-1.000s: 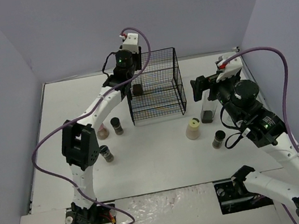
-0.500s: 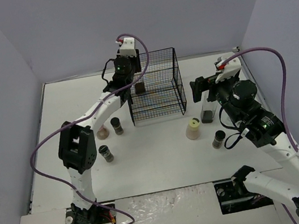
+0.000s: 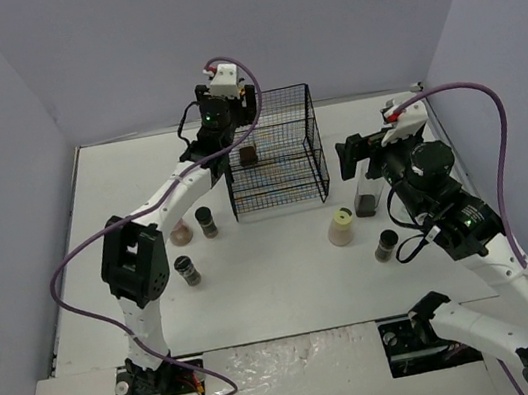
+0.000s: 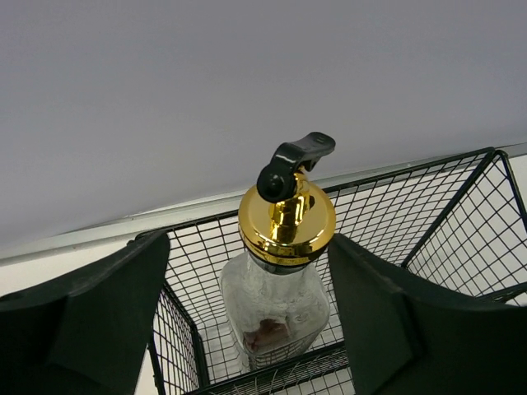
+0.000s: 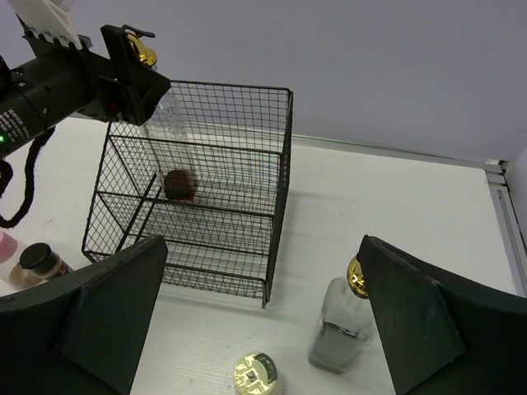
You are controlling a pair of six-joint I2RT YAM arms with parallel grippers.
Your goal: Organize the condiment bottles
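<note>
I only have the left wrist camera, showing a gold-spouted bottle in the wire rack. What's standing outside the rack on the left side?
Observer: The top view shows a pink-capped jar, a dark jar beside it and a nearer dark jar, all left of the rack.
Operator: And on the right?
Observer: A second glass bottle, a cream-capped jar and a third dark jar.
Operator: Is the right arm holding any?
Observer: No, the right gripper is open and empty, with that bottle below it.
</note>
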